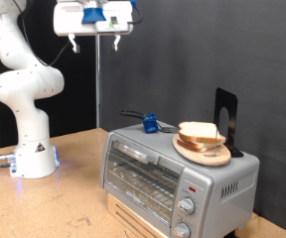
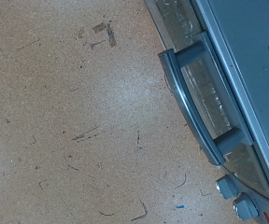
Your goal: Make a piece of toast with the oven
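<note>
The silver toaster oven [image 1: 168, 174] stands on the wooden table at the exterior view's lower right. Its glass door is shut and the wire rack behind it looks bare. Pale bread slices [image 1: 200, 132] with brown crust lie stacked on a round wooden plate [image 1: 205, 153] on the oven's top; no slice lies apart from the stack. My gripper [image 1: 94, 42] hangs high above the table, up and to the exterior view's left of the oven, open and empty. The wrist view shows the oven's door handle [image 2: 198, 103] and knobs [image 2: 237, 194] from above; no fingers show there.
A small blue object [image 1: 150, 124] with a dark handle lies on the oven's top beside the plate. A black upright stand [image 1: 226, 119] rises behind the plate. The robot base [image 1: 32, 159] sits at the exterior view's left. Bare scuffed tabletop [image 2: 69, 121] lies under the hand.
</note>
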Tool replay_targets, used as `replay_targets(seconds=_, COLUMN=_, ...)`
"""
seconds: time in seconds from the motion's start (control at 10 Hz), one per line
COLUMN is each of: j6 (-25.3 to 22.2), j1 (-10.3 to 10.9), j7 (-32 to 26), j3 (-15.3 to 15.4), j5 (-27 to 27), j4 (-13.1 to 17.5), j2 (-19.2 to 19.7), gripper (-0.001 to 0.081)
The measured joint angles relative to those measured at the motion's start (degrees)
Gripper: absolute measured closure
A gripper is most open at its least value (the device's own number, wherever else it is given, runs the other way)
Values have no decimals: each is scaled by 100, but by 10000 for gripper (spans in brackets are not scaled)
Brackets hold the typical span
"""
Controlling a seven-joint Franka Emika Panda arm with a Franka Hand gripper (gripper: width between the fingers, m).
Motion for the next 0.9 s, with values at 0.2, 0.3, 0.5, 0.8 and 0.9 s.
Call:
replay_targets(seconds=0.2, j6=63, j1=76, j7=-425, j3=-100, j5=132, j4=-38, j2=-95, gripper=-3)
replay_targets(seconds=0.3, j6=240, j1=248, j7=-1088, j3=-302, j5=397, j4=-36, j2=-134, gripper=-3)
replay_targets(seconds=0.5, j6=436, j1=667, j7=-2582, j3=-874, j5=890, j4=16, j2=-97, gripper=-3)
replay_targets(seconds=0.8, j6=619, j1=958, j7=-3547, j3=-1255, j5=942, j4=45, j2=108, gripper=-3)
replay_targets(seconds=0.9, j6=610, j1=957, j7=-3555, j3=-1266, j5=1015, j4=24, j2=79, gripper=-3)
